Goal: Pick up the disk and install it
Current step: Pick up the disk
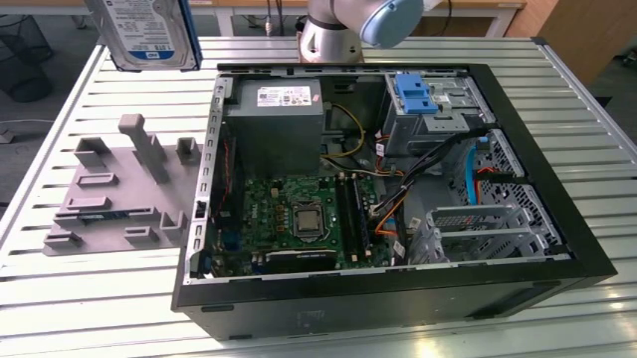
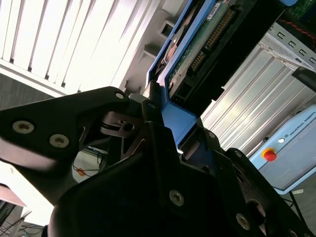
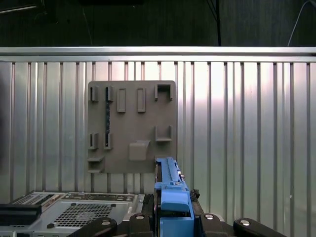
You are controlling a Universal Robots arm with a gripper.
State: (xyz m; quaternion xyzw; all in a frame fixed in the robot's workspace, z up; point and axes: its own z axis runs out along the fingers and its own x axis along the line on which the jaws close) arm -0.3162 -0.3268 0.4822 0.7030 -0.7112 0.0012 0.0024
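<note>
The disk [image 1: 149,30], a silver drive with a white-and-blue label in a blue bracket, hangs upright above the table's far corner at the exterior view's left. It is outside the open computer case [image 1: 557,261]. In both wrist views my gripper [image 2: 173,123] is shut on the disk's blue bracket [image 3: 170,192], with the black fingers [image 2: 153,113] pressing on either side. The disk's connector edge and green board [image 2: 207,39] stick out beyond the fingers. The gripper [image 3: 173,219] holds the disk high over the slatted table.
A grey fixture plate [image 1: 110,194] with raised slots lies on the table beside the case, seen from above in the first wrist view [image 3: 131,126]. Inside the case are a grey power supply [image 1: 274,123], a motherboard, cables and a blue latch [image 1: 413,93] on the drive bay. The arm's base [image 1: 344,26] stands behind the case.
</note>
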